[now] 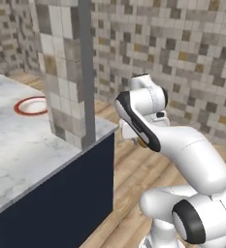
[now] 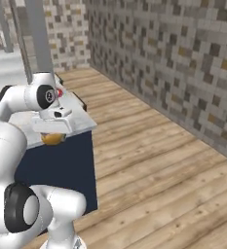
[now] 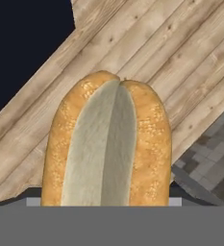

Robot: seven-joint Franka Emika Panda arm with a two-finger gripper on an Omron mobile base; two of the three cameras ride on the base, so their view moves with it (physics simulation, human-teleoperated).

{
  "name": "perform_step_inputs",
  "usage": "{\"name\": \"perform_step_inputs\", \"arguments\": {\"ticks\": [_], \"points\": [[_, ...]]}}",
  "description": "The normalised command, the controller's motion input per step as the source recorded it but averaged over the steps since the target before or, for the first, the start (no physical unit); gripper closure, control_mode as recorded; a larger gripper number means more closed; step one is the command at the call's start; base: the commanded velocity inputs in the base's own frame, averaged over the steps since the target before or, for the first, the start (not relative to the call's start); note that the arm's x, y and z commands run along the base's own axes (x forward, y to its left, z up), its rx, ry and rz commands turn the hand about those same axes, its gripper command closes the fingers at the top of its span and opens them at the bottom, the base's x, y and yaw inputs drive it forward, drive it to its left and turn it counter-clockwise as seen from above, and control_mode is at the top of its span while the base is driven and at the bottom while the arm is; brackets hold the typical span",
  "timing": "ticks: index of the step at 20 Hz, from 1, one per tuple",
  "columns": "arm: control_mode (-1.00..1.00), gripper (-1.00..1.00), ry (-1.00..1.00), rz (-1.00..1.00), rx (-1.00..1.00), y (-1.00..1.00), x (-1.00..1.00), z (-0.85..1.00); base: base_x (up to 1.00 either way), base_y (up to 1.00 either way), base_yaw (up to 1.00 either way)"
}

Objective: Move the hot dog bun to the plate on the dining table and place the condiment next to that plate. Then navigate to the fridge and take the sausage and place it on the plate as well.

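Note:
The hot dog bun [image 3: 106,144], golden with a pale split down its middle, stands lengthwise in the hand view over wooden floor. My gripper [image 1: 137,138] is shut on the bun, whose tan end [image 2: 52,138] pokes out below the hand just off the corner of the dining table [image 1: 22,155]. The plate [image 1: 31,105] with its orange-red rim lies far back on the marble top, partly behind a tiled column and well left of the gripper. The condiment, the fridge and the sausage are out of view.
A tiled column with a grey strip [image 1: 68,72] rises from the table top between the plate and my arm. The table's navy side [image 1: 71,193] drops to wooden floor [image 2: 159,160]. A mottled tile wall [image 2: 183,63] runs along the right.

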Motion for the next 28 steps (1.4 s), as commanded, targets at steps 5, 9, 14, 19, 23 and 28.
{"name": "perform_step_inputs", "arguments": {"ticks": [5,9,14,19,23,28], "points": [[1.0,1.0,0.0,0.0,0.0,0.0,0.0,0.0,1.0,-1.0,-0.07],[1.0,1.0,0.0,0.0,0.0,0.0,0.0,0.0,1.0,-0.98,0.09],[1.0,1.0,0.0,0.0,0.0,0.0,0.0,0.0,1.0,-0.78,0.25],[1.0,1.0,0.0,0.0,0.0,0.0,0.0,0.0,1.0,-0.56,0.35],[1.0,1.0,0.0,0.0,0.0,0.0,0.0,0.0,0.89,-0.38,0.46],[1.0,1.0,0.0,0.0,0.0,0.0,0.0,0.0,0.63,-0.21,0.59]]}}
